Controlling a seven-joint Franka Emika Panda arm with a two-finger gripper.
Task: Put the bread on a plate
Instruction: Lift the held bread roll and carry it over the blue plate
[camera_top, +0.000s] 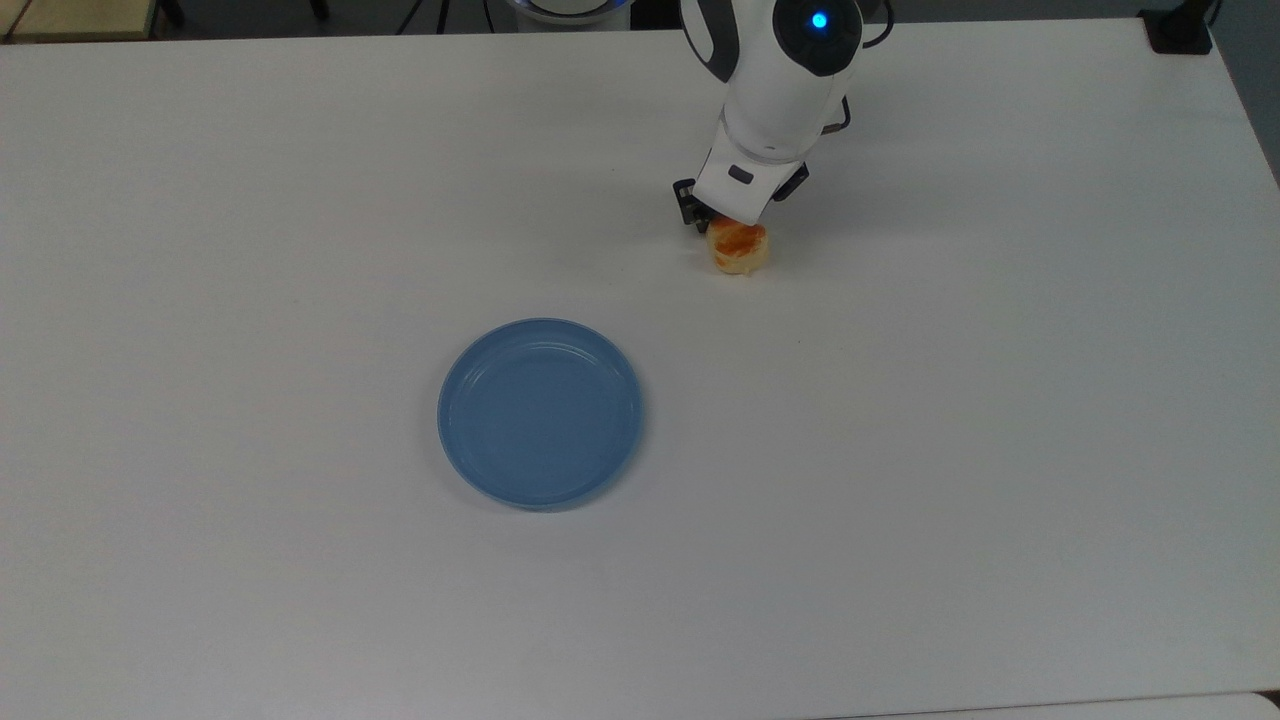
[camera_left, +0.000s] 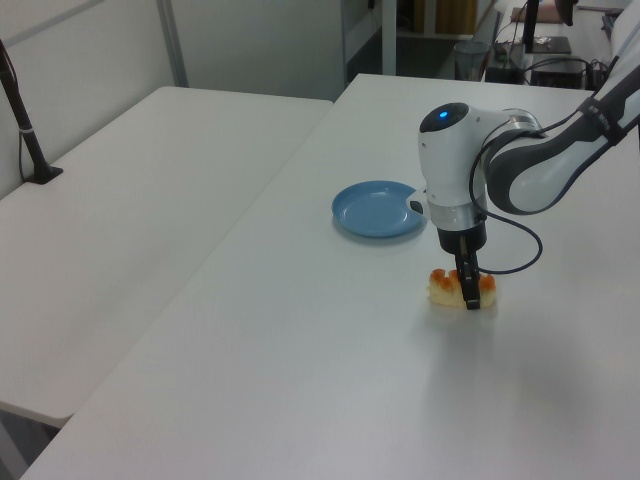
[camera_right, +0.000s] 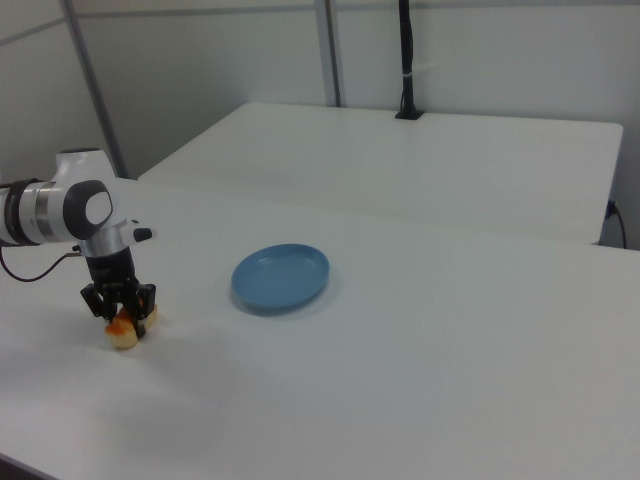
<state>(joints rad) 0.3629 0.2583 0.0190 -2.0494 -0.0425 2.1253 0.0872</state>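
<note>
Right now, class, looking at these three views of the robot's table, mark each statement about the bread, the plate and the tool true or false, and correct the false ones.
1. The bread lies on the plate. False: it lies on the white table, apart from the plate.
2. The tool is down at the bread, a finger on either side of it. True.
3. The plate is blue and holds nothing. True.
4. In the top view the plate is to the right of the bread. False: it is lower and to the left.
5. The bread is lifted clear of the table. False: it rests on the table.
</note>
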